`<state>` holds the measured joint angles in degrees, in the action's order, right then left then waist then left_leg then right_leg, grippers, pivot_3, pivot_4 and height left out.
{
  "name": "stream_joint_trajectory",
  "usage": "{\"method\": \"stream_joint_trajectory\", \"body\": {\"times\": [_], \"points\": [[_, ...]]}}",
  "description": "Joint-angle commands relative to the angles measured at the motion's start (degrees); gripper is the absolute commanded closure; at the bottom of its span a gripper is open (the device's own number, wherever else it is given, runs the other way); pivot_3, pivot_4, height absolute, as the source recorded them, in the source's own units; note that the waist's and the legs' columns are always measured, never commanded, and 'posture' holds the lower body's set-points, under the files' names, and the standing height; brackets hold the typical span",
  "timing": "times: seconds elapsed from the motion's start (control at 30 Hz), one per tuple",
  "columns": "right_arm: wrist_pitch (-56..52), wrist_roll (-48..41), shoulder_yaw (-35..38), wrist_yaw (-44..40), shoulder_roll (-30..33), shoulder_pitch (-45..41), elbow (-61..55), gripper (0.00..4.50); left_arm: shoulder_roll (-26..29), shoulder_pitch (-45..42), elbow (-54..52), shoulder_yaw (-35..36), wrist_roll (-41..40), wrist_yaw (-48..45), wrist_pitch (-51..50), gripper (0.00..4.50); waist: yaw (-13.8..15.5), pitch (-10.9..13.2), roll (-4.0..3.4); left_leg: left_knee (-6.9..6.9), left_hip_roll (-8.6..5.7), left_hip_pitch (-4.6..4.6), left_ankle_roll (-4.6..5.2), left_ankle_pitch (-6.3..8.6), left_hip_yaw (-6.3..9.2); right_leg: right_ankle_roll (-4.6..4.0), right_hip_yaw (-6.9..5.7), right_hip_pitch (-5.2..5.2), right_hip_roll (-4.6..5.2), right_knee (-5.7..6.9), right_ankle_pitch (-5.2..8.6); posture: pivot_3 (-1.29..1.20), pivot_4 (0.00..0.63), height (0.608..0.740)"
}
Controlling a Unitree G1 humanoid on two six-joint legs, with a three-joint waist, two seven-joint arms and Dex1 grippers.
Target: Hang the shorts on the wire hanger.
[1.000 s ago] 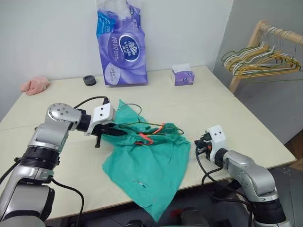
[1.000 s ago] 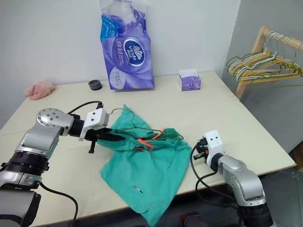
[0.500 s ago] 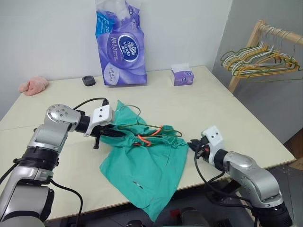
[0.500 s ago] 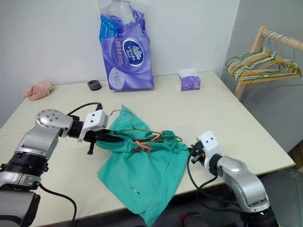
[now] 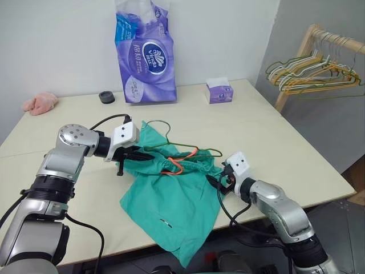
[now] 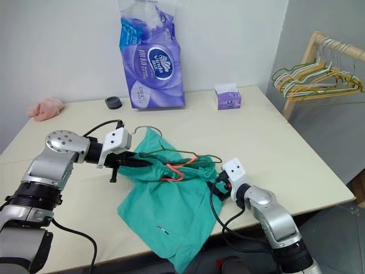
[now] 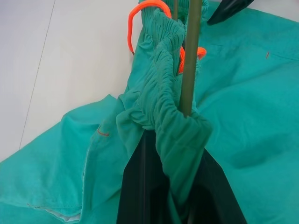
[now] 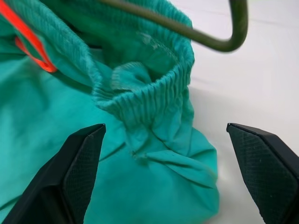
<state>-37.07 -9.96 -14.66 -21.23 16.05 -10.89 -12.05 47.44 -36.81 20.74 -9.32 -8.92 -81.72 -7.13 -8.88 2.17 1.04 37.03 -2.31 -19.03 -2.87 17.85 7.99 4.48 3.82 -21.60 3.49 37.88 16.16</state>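
The teal shorts [image 5: 171,197] lie crumpled on the table, one leg hanging over the near edge, the orange drawstring [image 5: 174,165] at the waistband. The thin dark wire hanger [image 5: 188,150] lies along the waistband, its hook [image 6: 149,129] toward my left hand. My left gripper [image 5: 140,155] is shut on the gathered waistband [image 7: 161,93], where the wire [image 7: 189,60] runs into the fabric between its fingers [image 7: 135,191]. My right gripper [image 5: 214,181] stands open at the waistband's right end [image 8: 145,105], fingers [image 8: 77,175] wide on either side, below the hanger's corner [image 8: 233,39].
A purple tissue pack [image 5: 145,51], a small tissue box [image 5: 219,91], a black roll [image 5: 106,97] and a pink cloth [image 5: 40,103] sit along the far side of the table. A wooden rack with coloured hangers [image 5: 311,71] stands beyond the right edge.
My right gripper has opened and moved left, up to the right end of the shorts' waistband. The left gripper has kept its hold in place.
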Motion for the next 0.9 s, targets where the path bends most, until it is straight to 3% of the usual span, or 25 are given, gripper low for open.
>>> {"method": "stream_joint_trajectory", "body": {"times": [0.03, 0.23, 0.27, 0.33, 0.7, 0.9], "points": [[1.74, 0.72, -0.55, -0.59, -1.69, -2.88, 1.92, 0.03, 0.34, -1.28, -1.44, 2.28, -1.08, 0.53, 0.05, 4.5, -0.13, 0.0, 0.0, 0.0, 0.0, 0.0, 0.0, 0.0, 0.0, 0.0, 0.0, 0.0, 0.0, 0.0, 0.0, -0.16, 0.0, 0.74], [4.25, 1.95, -0.41, 0.12, -5.57, -6.38, 9.98, 0.03, 0.14, -1.46, -1.37, 2.24, -1.01, 0.73, 0.09, 4.5, -0.52, 0.0, 0.0, -0.02, 0.0, 0.0, 0.0, 0.0, 0.04, -0.01, -0.01, -0.04, 0.0, 0.04, 0.0, -0.15, 0.0, 0.74], [4.69, 2.28, -0.05, 0.45, -5.91, -6.88, 11.16, 0.2, 0.17, -1.35, -1.52, 2.3, -1.06, 0.79, 0.06, 4.5, -0.53, 0.0, -0.01, -0.02, -0.01, -0.01, 0.0, 0.0, 0.03, -0.01, 0.0, -0.06, 0.0, 0.06, 0.0, -0.15, 0.0, 0.74], [5.41, 2.96, 0.73, 1.27, -6.45, -7.4, 12.61, 0.58, 0.28, -1.06, -1.8, 2.4, -1.13, 0.86, -0.01, 4.5, -0.54, 0.0, 0.0, -0.01, -0.02, -0.02, -0.01, 0.0, 0.02, -0.01, 0.02, -0.08, 0.01, 0.07, 0.0, -0.15, 0.0, 0.74], [9.56, 4.58, 4.74, 4.78, -7.84, -7.06, 13.63, 4.41, 0.48, 0.04, -2.52, 2.57, -1.11, 1.5, 0.18, 4.5, -0.66, 0.0, -0.01, -0.03, -0.01, -0.02, -0.01, 0.0, 0.02, -0.02, 0.05, -0.13, 0.01, 0.1, 0.0, -0.15, 0.0, 0.74], [9.26, 3.41, 7.88, 6.04, -8.29, -6.55, 11.92, 4.46, 1.28, -0.28, -1.13, 2.54, -0.49, 0.99, 1.22, 4.5, -0.68, 0.0, -0.01, -0.03, -0.02, -0.02, -0.01, 0.0, 0.02, -0.02, 0.06, -0.13, 0.01, 0.11, 0.0, -0.15, 0.0, 0.74]]}}
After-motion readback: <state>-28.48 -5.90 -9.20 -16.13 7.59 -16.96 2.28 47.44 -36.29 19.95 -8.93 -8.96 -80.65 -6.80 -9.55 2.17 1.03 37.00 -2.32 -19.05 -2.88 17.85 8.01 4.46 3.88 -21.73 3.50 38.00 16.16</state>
